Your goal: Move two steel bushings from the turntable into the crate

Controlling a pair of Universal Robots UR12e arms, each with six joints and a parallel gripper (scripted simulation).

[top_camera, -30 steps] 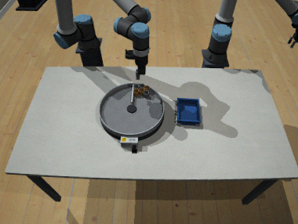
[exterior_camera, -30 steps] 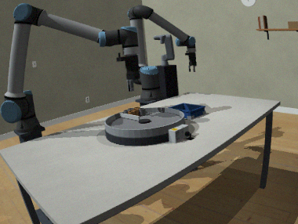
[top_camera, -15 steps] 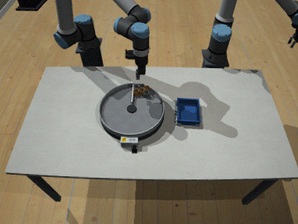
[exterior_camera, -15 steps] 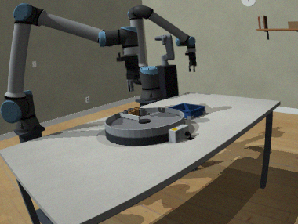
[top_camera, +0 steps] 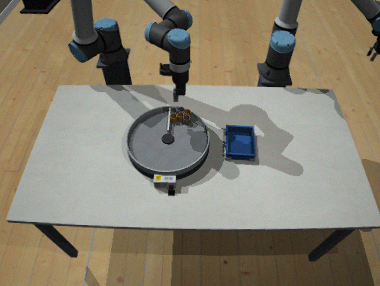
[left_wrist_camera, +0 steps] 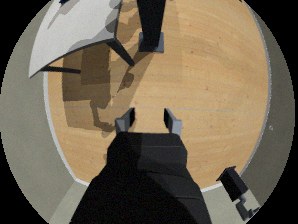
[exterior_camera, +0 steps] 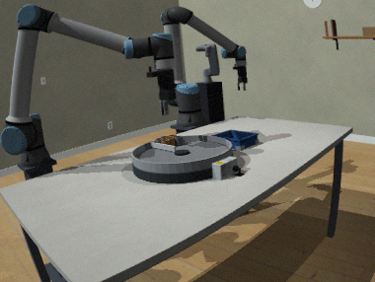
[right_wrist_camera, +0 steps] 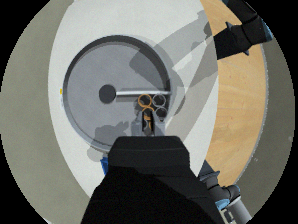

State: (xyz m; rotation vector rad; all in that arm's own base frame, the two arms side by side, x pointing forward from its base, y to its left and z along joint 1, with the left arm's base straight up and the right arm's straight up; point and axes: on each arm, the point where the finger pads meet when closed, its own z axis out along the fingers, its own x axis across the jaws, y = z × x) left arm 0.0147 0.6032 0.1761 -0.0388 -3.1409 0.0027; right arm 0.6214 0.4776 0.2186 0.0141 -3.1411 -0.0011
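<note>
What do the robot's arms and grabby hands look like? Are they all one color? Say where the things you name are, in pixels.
No, they are a mix. Both arms have smooth, round gray tubes with dark gray joint parts and light blue round caps. The left gripper (top_camera: 373, 51) (exterior_camera: 241, 87) (left_wrist_camera: 149, 113) and the right gripper (top_camera: 176, 96) (exterior_camera: 165, 108) (right_wrist_camera: 147, 117) have chunky black bodies with small gray fingers. The left one's finger pads are black.

- Turntable (top_camera: 150, 155) (exterior_camera: 183, 168) (right_wrist_camera: 90, 75): matt grey, smooth.
- Bushings (top_camera: 181, 116) (exterior_camera: 169, 140) (right_wrist_camera: 145, 101): metallic, some coppery, some grey.
- Crate (top_camera: 241, 156) (exterior_camera: 247, 140) (right_wrist_camera: 104, 165): looked like smooth blue plastic.
- Floor (top_camera: 30, 65) (exterior_camera: 276, 197) (left_wrist_camera: 210, 90) (right_wrist_camera: 240, 100): wooden boards.
</note>
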